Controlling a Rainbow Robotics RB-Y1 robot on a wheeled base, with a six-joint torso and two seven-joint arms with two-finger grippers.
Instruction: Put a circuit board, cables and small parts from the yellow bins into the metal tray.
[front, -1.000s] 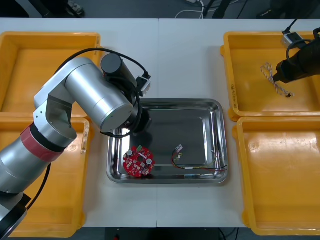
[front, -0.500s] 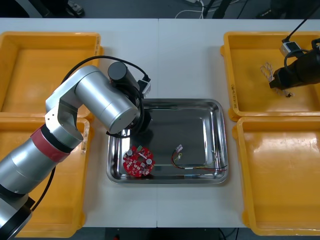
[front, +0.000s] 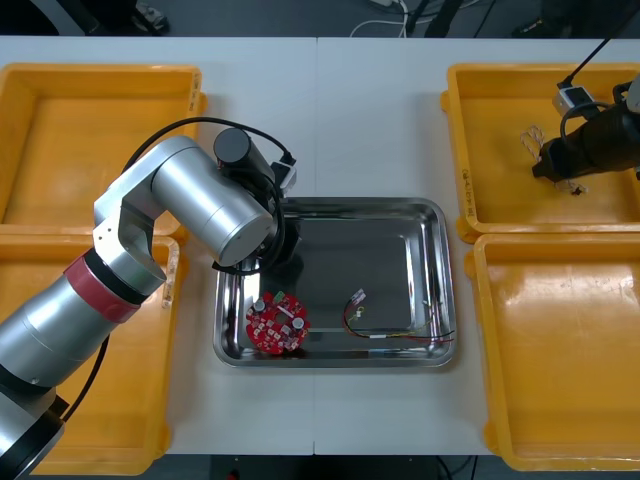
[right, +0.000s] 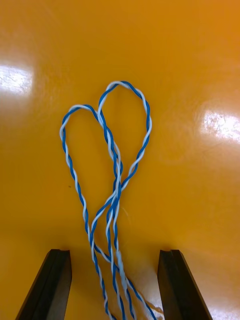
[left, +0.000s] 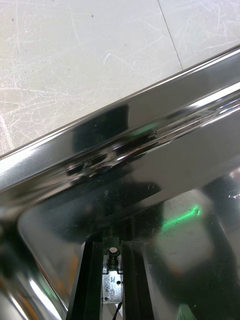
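Loosely looped on floor of far right yellow bin (front: 500, 110): twisted blue and white cable (right: 118, 172), strands running between black fingers of right pincer (right: 114, 257), held wide apart, cable ends cut off. Over far left corner of shiny metal tray (front: 380, 250), left pincer (left: 113, 247) clamped on small metal part (left: 113, 280), mostly hidden.

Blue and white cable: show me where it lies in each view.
Front view: blue and white cable in the far right yellow bin, beside the right pincer.
Right wrist view: its strands run between the open fingers, loops beyond them.
Left wrist view: left pincer, shut on a small metal part, at the metal tray.
Shared landmark: the bin's floor.
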